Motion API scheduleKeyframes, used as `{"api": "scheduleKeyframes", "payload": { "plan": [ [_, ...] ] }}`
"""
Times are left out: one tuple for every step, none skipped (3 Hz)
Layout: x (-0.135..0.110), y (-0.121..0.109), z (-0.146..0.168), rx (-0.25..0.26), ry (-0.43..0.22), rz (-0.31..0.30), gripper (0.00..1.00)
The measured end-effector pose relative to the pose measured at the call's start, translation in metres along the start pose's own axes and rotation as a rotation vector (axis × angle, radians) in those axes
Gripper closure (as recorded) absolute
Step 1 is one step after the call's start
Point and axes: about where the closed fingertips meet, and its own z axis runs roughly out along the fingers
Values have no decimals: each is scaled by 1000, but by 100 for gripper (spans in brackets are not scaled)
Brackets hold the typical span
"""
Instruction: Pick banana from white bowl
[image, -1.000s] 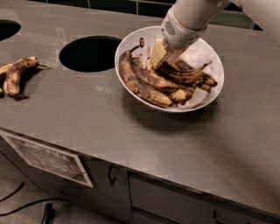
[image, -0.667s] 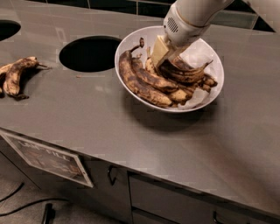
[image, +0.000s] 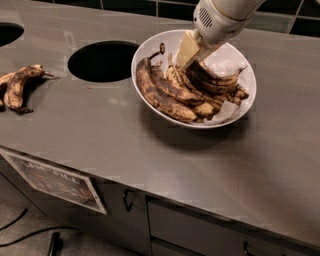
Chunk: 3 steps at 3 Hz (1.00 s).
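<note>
Two, perhaps three, loose bananas (image: 17, 86) at nine o'clock on the grey counter (image: 125, 142), well apart from the bowl and so, by the task's wording, not the ones asked for. Next rightward, a round hole (image: 102, 60) cut into the counter at eleven o'clock, just beside the bowl's left edge. A second hole (image: 7, 32) barely in view at the far ten o'clock corner.

Then the white bowl (image: 227, 54) at one o'clock, wide and shallow, heaped with several blackened bananas (image: 172, 95), curved along its left and lower wall as the dish shapes them.

Reaching down from one o'clock, the gripper (image: 182, 61), its cream tip set among the fruit near the bowl's twelve o'clock. Steeply angled, probably to reach the upper ends where they stand clear of the pile. Closed on a banana or apart: cannot tell. No fruit raised above the rim; pick judged not yet done.
</note>
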Motion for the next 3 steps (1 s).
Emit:
{"api": "scheduleKeyframes", "payload": {
  "plan": [
    [-4,3,-16,27,-17,-16,100],
    [-12,7,-32,54,-36,-42,100],
    [-12,7,-32,54,-36,-42,100]
  ]
}}
